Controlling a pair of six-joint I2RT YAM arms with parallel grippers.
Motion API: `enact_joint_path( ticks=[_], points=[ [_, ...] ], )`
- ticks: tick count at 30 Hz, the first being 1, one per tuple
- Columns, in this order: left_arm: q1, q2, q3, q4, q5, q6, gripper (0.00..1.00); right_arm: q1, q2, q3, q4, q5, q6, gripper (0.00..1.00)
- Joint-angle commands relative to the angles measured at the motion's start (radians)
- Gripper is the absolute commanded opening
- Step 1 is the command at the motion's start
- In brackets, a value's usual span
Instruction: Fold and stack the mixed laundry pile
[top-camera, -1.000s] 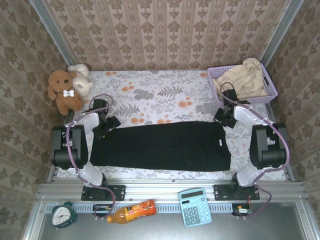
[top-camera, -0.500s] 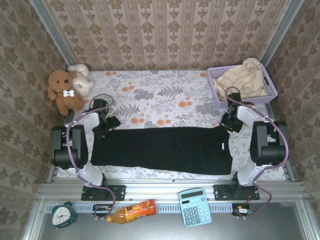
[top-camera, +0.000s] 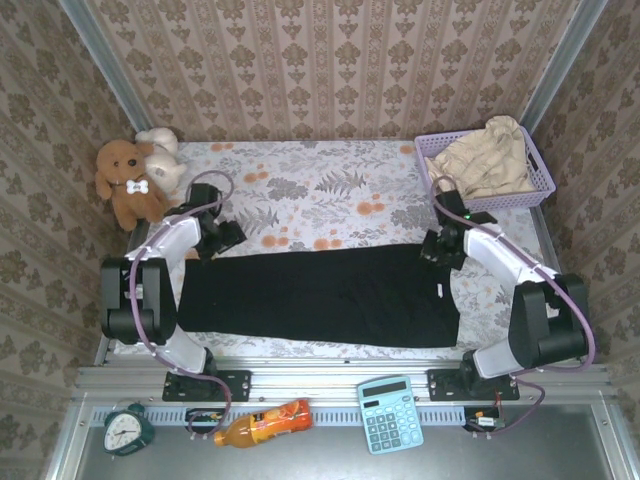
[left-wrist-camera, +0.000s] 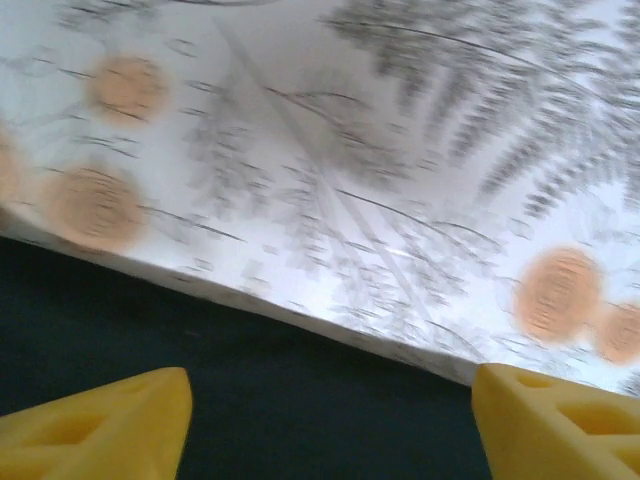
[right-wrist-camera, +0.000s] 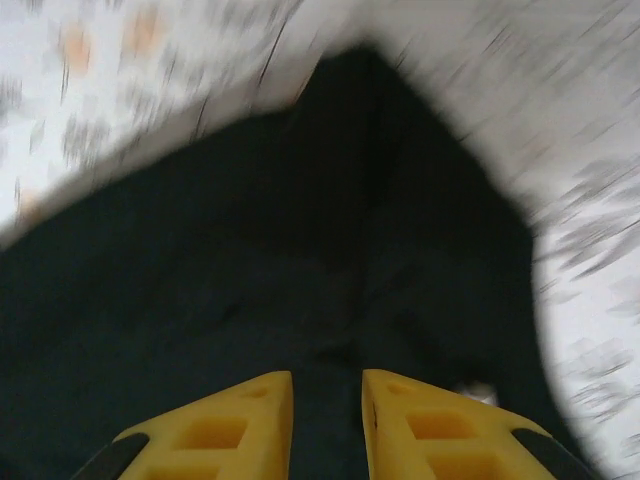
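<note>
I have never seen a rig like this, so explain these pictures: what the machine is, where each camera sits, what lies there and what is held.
Two robot arms are bolted at the table's near edge, each with a two-finger gripper. One picture looks down from above and behind; two come from wrist cameras. On the floral table lies a large plain black cloth garment, flat. A pale beige garment sits in a lavender plastic mesh basket; brown and cream plush toys sit far left. The left gripper is open over the black garment's edge; the right gripper is partly open above it near a corner, holding nothing.
</note>
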Motion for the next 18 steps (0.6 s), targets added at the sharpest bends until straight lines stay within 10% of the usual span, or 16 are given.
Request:
enact_joint_path(
  ticks=[1,6,18],
  points=[
    [-0.055,-0.017,-0.015,-0.035,0.05,0.031,0.55,0.054,0.023,-0.059,0.059,-0.118,0.102,0.26],
    [-0.063,0.032,-0.084,-0.004,0.094,0.018,0.01,0.061,0.208,0.013,0.14,-0.157,0.114,0.17],
    [-0.156,0.108,-0.096,-0.1,0.095,0.025,0.0,0.064,0.808,0.739,0.124,-0.112,0.085,0.18]
  ],
)
